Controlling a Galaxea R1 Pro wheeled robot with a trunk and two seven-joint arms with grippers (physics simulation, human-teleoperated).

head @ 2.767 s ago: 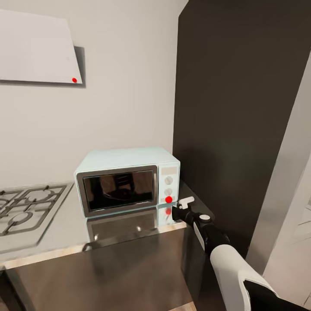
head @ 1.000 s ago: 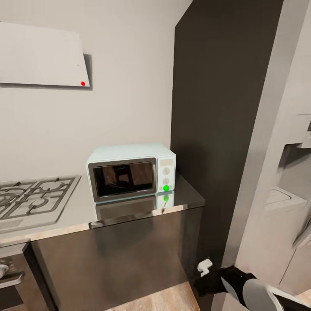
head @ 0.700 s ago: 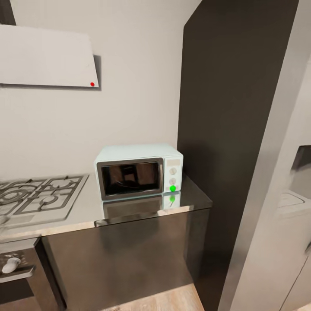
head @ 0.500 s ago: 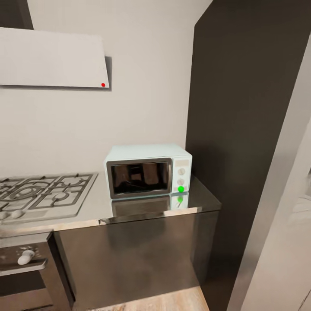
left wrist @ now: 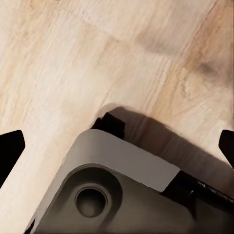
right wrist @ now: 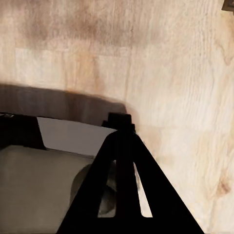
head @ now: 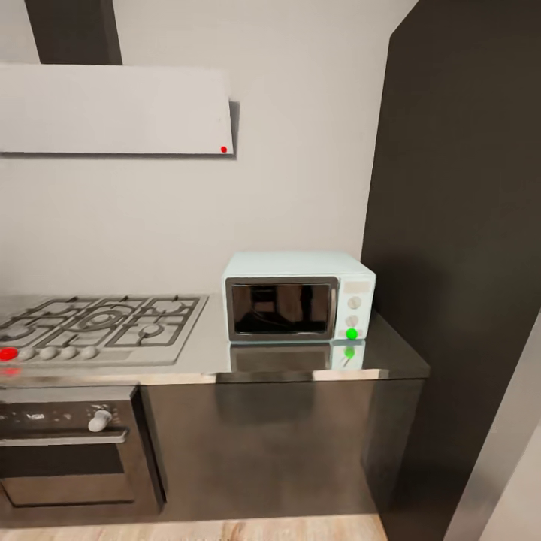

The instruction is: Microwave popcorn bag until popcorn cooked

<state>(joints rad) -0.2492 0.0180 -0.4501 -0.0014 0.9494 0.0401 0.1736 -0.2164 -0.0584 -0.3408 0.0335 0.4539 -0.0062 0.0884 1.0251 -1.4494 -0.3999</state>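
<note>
The pale mint-blue microwave [head: 299, 297] stands at the right end of the grey steel countertop [head: 300, 364]. Its dark glass door is closed and its round light [head: 351, 333] glows green. The popcorn bag is out of view, and the dark glass hides what is inside. In the left wrist view my left gripper [left wrist: 117, 146] hangs open over the wooden floor, its dark fingertips [left wrist: 9, 151] far apart at the picture's edges. In the right wrist view my right gripper [right wrist: 121, 122] is shut with nothing in it, pointing down at the floor.
A gas hob [head: 98, 319] lies left of the microwave, above a built-in dark oven [head: 68, 451]. A pale hood [head: 113, 109] hangs on the wall. A tall dark cabinet [head: 466, 225] closes off the right. My own grey base [left wrist: 122, 195] lies beneath the grippers.
The microwave's light has turned from red to green. My right arm has drawn back from the dials and dropped out of the head view. The camera has backed away and swung left.
</note>
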